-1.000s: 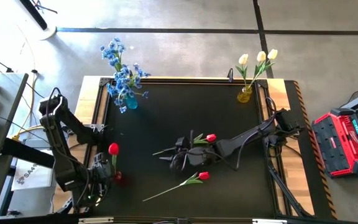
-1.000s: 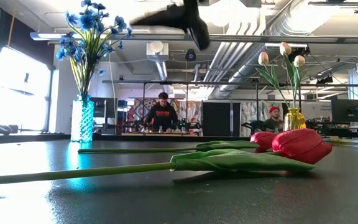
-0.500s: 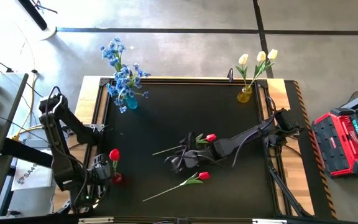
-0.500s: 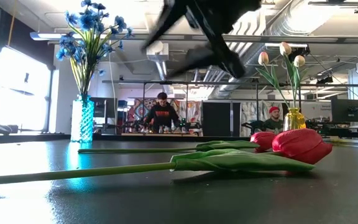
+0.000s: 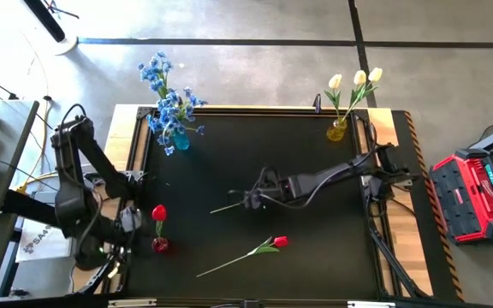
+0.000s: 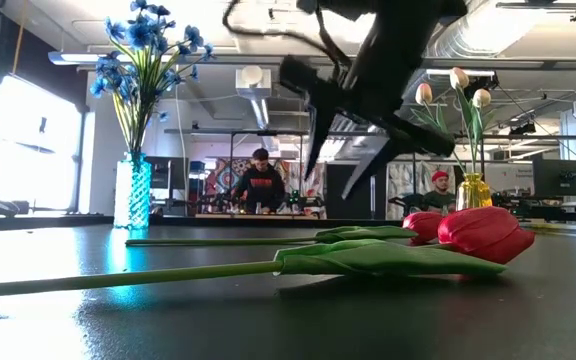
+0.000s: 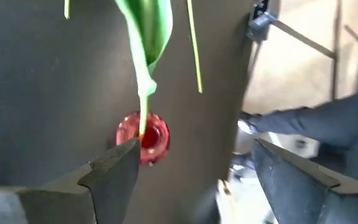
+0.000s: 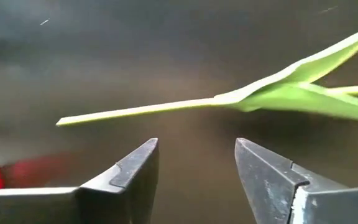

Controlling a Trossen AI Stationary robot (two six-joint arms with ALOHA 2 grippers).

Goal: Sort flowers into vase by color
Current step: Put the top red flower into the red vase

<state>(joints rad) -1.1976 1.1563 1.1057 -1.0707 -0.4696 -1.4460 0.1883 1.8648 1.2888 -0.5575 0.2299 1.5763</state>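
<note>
left gripper, spread, has released a red tulip into the red vase near the table's left edge; right gripper, spread, descends over another stem.

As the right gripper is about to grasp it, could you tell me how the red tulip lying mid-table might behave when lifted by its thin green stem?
The red tulip probably droops bloom-end down, since its stem looks thin. It likely weighs little. The open right gripper above it may find the round stem apt to roll.
</note>
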